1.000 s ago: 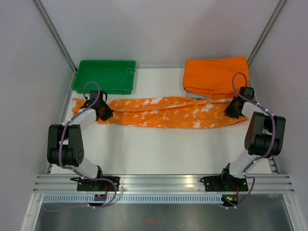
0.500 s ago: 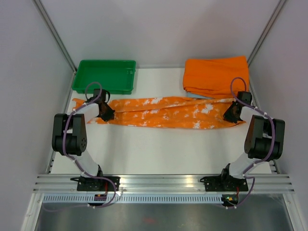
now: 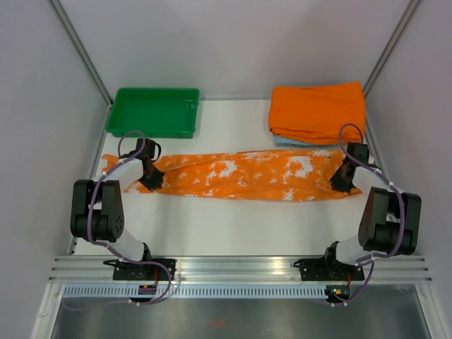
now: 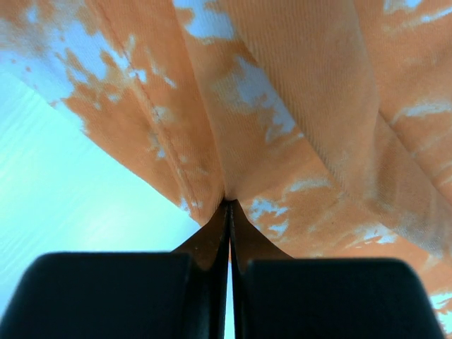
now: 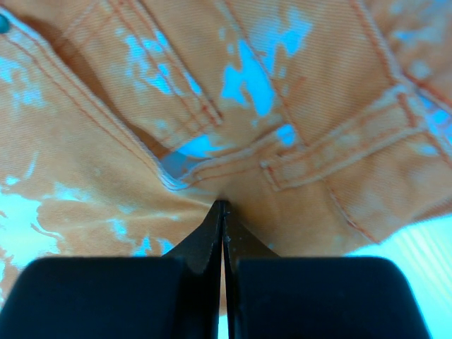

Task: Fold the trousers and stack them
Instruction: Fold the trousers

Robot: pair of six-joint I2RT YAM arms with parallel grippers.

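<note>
My left gripper (image 4: pixel 229 206) and right gripper (image 5: pixel 222 205) each clamp tight on one end of the long soft orange white-splashed cloth trousers (image 3: pixel 240 175), stretched across the white table (image 3: pixel 226 226). The fabric looks limp and light, so I'd hold it at the hems and waistband.

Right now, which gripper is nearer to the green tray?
Left. The left gripper sits just in front of the green tray, shut on one end of the trousers. The right gripper is far across the table, near the folded orange cloth.
</note>
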